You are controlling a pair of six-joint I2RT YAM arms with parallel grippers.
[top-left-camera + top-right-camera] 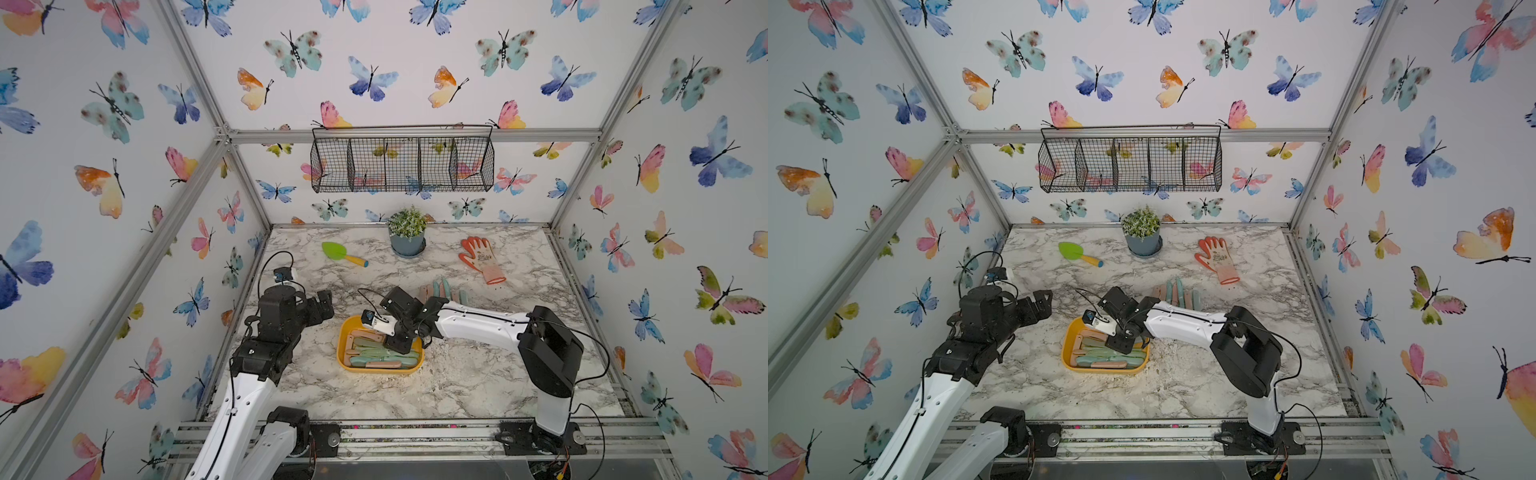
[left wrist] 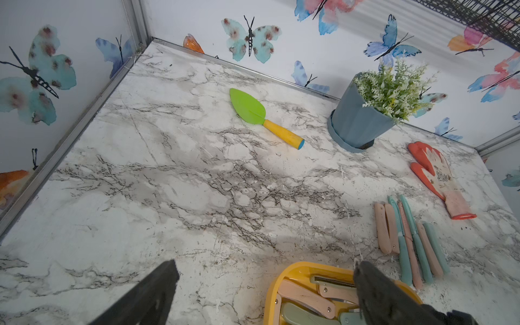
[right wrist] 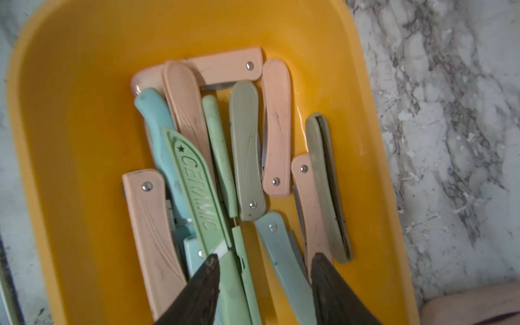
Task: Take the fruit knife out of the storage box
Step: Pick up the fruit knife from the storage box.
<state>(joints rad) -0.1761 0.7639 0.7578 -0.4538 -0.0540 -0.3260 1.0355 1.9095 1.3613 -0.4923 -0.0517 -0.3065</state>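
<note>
Your right gripper (image 3: 264,257) is above the knives in the storage box (image 3: 84,84), jaws part open around nothing yet, and your left gripper (image 2: 266,264) hangs spread wide.

One storage box (image 1: 341,347), one trowel (image 1: 337,250), one glove (image 1: 482,258).

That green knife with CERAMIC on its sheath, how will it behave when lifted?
The green sheathed knife looks like rigid plastic, so it should lift stiff and light. Its smooth, narrow handle may slip or pivot in a grip. It rests partly on a blue-handled knife in the storage box, so neighbours could shift as it rises.
</note>
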